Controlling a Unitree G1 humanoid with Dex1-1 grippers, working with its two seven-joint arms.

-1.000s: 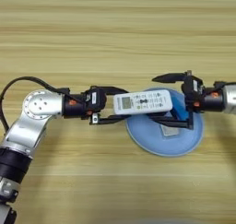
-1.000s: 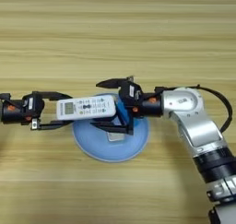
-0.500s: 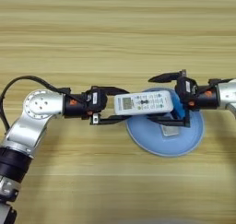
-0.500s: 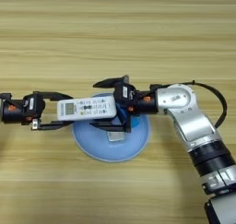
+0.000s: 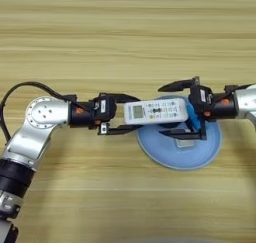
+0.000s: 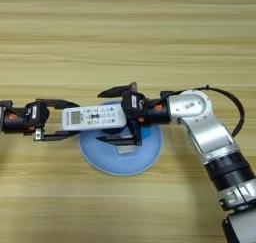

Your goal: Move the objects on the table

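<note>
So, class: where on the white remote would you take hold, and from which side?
Grip the white remote across its narrow width at its left end, coming from the left along its length. It lies lengthwise left to right over the blue plate, and the left gripper holds its left end.

A robot test bench or lab tabletop, by the look of it. Light wooden table (image 5: 125, 32) with lengthwise plank grain filling both views, no walls, floor or furniture visible. Two metal-and-black robot arms reaching in from either side, cables looped at the shoulders. Only a few unrelated small household items set out: a long white remote control (image 5: 155, 111), a round pale-blue plate (image 5: 170, 154), a small grey square block (image 5: 186, 142) on the plate, a blue bar (image 5: 194, 119) partly hidden. Nothing pointing to a kitchen, shop or lived-in home.
</note>
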